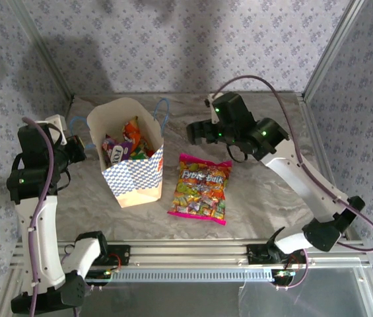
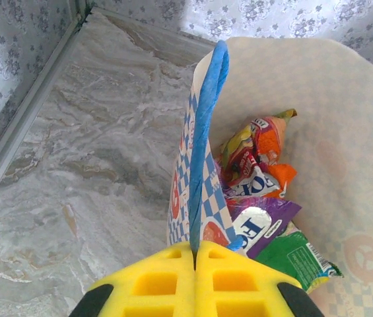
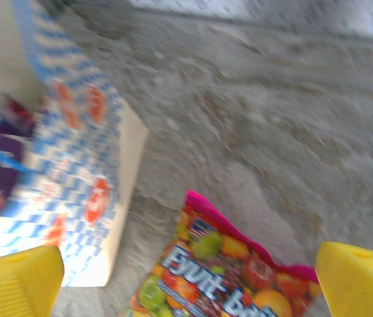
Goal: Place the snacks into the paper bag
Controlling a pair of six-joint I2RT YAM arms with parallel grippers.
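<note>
Pinching the blue cord handle (image 2: 206,132) of the paper bag (image 1: 133,181), the left fingers (image 2: 166,267) are pressed together with the cord trapped in the seam between them. In the overhead view they sit at the bag's 9 o'clock (image 1: 75,148). The hold looks meant to steady the bag upright and keep its mouth spread for loading.

Inside the bag, the smaller packets (image 1: 130,142) are piled against one another. The left wrist view picks out orange, red, purple and green wrappers (image 2: 259,178) lying below the rim.

One snack is left on the marbled desk (image 1: 265,191): the large pink packet (image 1: 201,188), flat and face up at about 4 o'clock from the bag, near it but not touching.

At the pink packet's 12 o'clock, the right fingers (image 1: 196,134) point toward the bag. The right wrist view, though blurred, shows them spread wide apart (image 3: 14,284) and holding nothing, with the pink packet (image 3: 219,277) lying between and beneath them. How high they stand above it cannot be told.

Judging by the layout, the job is nearly finished and only this last, largest packet is outstanding. Its glossy, slack plastic may slip or fold in a pinch, and its width will need lining up with the bag's mouth.
</note>
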